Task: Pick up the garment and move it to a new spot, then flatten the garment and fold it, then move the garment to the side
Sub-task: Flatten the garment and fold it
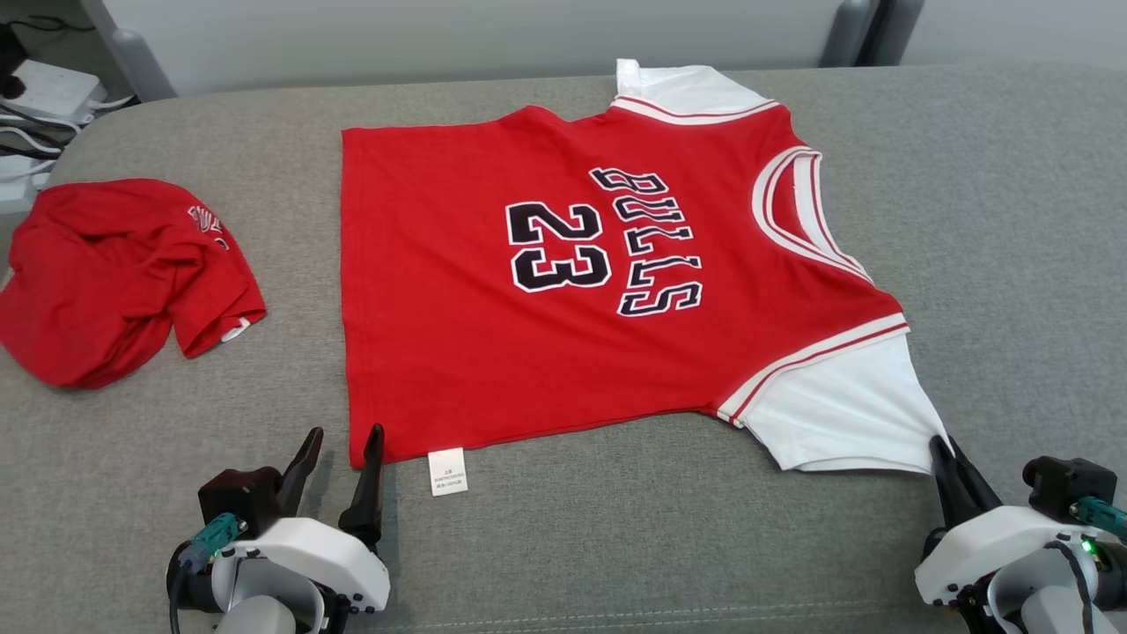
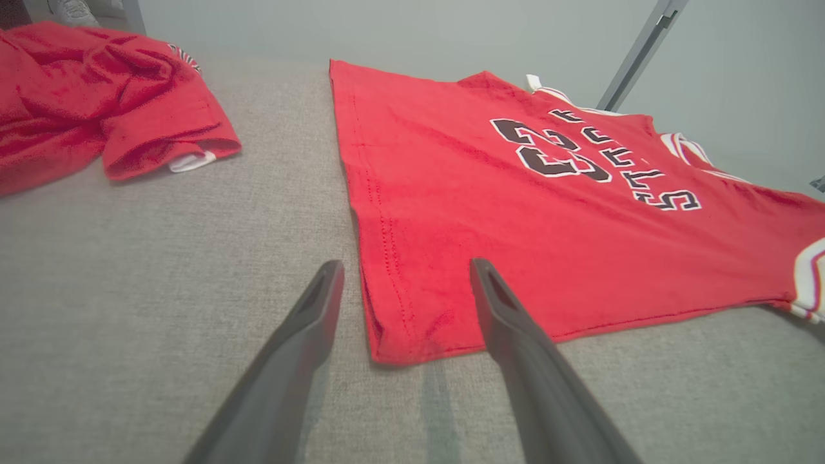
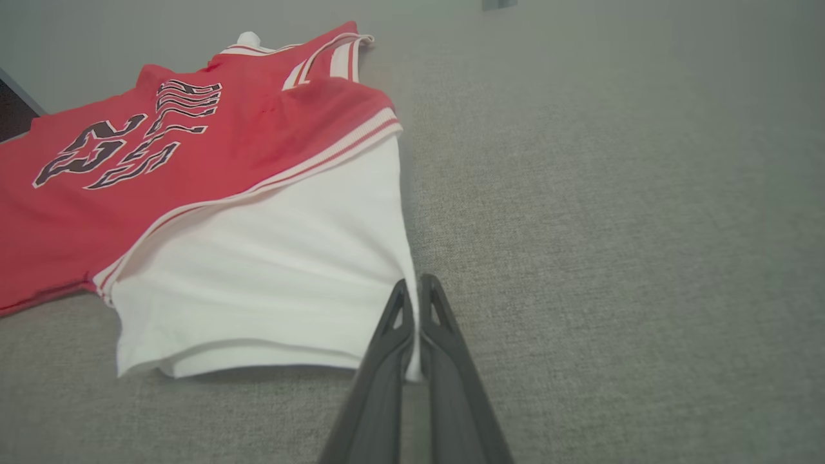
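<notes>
Base: the grey padded surface point(image 1: 616, 546) lies under both claws and runs on ahead of them.

Task item: the red shirt point(image 1: 475, 352) is spread flat with its print up, ahead of and between the two claws. Its hem side is toward the left claw and its collar side toward the right claw.

Other cloth: a crumpled red garment point(image 1: 106, 273) sits ahead and left of the left claw, well apart from the shirt.

The white sleeve point(image 1: 845, 414) nearest the right claw tapers to a point at that claw's tips.

The left claw point(image 1: 346, 431) is released, its fingers wide apart and straddling the shirt's near hem corner. Contact with the cloth cannot be told.

The right claw point(image 1: 944, 445) is clenched, with the sleeve corner pinched between its fingers.

A white label point(image 1: 447, 471) pokes from the shirt's near edge, just right of the left claw.
</notes>
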Tool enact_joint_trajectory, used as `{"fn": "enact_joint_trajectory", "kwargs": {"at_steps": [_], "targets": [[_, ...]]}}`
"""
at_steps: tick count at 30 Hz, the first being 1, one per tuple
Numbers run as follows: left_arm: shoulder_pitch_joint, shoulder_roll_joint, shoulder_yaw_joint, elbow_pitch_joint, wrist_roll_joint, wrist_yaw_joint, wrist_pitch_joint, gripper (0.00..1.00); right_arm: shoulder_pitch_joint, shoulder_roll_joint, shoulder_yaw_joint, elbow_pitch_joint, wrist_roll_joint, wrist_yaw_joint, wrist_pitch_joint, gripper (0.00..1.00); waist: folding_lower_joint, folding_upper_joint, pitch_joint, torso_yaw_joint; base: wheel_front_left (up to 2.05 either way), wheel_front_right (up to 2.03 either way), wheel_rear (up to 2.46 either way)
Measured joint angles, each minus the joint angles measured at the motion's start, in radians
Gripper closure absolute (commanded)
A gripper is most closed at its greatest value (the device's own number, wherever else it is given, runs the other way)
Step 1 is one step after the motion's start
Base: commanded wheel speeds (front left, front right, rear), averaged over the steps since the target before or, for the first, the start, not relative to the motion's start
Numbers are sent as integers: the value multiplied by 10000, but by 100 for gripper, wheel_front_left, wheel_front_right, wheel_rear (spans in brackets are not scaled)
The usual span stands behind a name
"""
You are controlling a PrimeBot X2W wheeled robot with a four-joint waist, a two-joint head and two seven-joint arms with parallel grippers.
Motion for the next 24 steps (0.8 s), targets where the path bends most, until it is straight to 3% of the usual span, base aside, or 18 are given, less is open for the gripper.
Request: {"fn": "enact_joint_trajectory", "kwargs": {"at_steps": [8, 10, 12, 13, 15, 20, 24], "targets": [[-609, -59, 75, 1707, -786, 0, 0, 0, 0, 171, 153, -625, -280, 0, 0, 100, 0, 0, 347, -559, 0, 0, 0], [-725, -54, 8, 1887, -830, 0, -59, 8, -1, 211, 161, -740, -307, 0, 0, 100, 0, 0, 407, -635, 0, 0, 0], [-848, -54, -27, 2000, -961, 0, -59, 55, -2, 234, 173, -809, -336, 0, 0, 100, 0, 0, 426, -690, 0, 0, 0], [-885, -54, -81, 2029, -989, 0, -58, 63, -2, 232, 182, -836, -337, 0, 0, 100, 0, 0, 420, -705, 0, 0, 0], [-902, -59, -236, 2056, -989, 0, -54, 100, -2, 232, 188, -886, -337, 0, 0, 100, 0, 0, 379, -715, 0, 0, 0], [-892, -27, -495, 2215, -1152, 0, -44, 100, 5, 173, 211, -941, -334, 0, 4, 100, 0, 0, 159, -681, 0, 0, 0], [-601, 75, -12, 2038, -1037, 52, -42, 100, 267, -128, 780, -1304, -113, -2, 336, 100, 0, 0, -220, -628, 0, 0, 0]]}}
